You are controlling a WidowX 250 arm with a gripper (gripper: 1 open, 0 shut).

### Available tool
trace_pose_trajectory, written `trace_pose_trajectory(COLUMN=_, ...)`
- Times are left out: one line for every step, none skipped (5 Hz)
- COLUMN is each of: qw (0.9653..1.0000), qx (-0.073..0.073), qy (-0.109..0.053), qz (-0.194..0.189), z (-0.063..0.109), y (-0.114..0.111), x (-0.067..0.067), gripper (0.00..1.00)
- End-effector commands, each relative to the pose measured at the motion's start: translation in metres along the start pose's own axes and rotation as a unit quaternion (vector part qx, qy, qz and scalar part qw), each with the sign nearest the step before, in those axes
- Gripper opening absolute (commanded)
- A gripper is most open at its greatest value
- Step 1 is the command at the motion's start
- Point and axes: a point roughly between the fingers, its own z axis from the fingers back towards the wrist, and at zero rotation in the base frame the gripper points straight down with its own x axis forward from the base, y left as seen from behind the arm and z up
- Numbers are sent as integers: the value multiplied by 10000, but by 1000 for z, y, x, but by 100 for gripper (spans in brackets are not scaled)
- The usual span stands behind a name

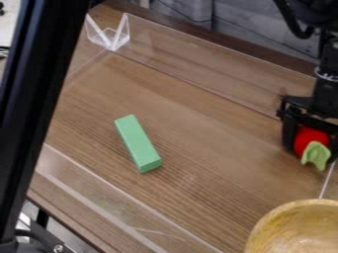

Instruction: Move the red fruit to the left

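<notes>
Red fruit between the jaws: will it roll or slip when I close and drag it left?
The red fruit looks small and rounded, so it may roll if nudged. Its glossy plastic-looking surface could slip; the gripper, jaws open around it, should probably close squarely. It likely weighs little.

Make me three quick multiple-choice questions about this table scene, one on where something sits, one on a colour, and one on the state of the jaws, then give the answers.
1. Where is the red fruit?
A. at the right edge of the view, under the gripper
B. beside the green block
C. inside the wooden bowl

2. What colour is the rectangular block lying mid-table?
A. blue
B. green
C. yellow

3. How do the gripper's jaws stand?
A. shut on the block
B. open, either side of the fruit
C. out of view

Answers:
1. A: the fruit sits far right, well away from the block.
2. B: the block is plainly green.
3. B: the black jaws stand apart around the fruit.
</notes>
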Motion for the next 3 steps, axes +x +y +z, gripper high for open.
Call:
trace_pose_trajectory(qw=9993, qx=-128, qy=-289, qz=-180, z=22, y=-9, x=0, gripper=100)
trace_pose_trajectory(qw=9992, qx=-156, qy=-274, qz=-225, z=23, y=-8, x=-4, gripper=100)
trace_pose_trajectory(qw=9991, qx=-218, qy=-344, qz=84, z=28, y=-8, x=1, gripper=100)
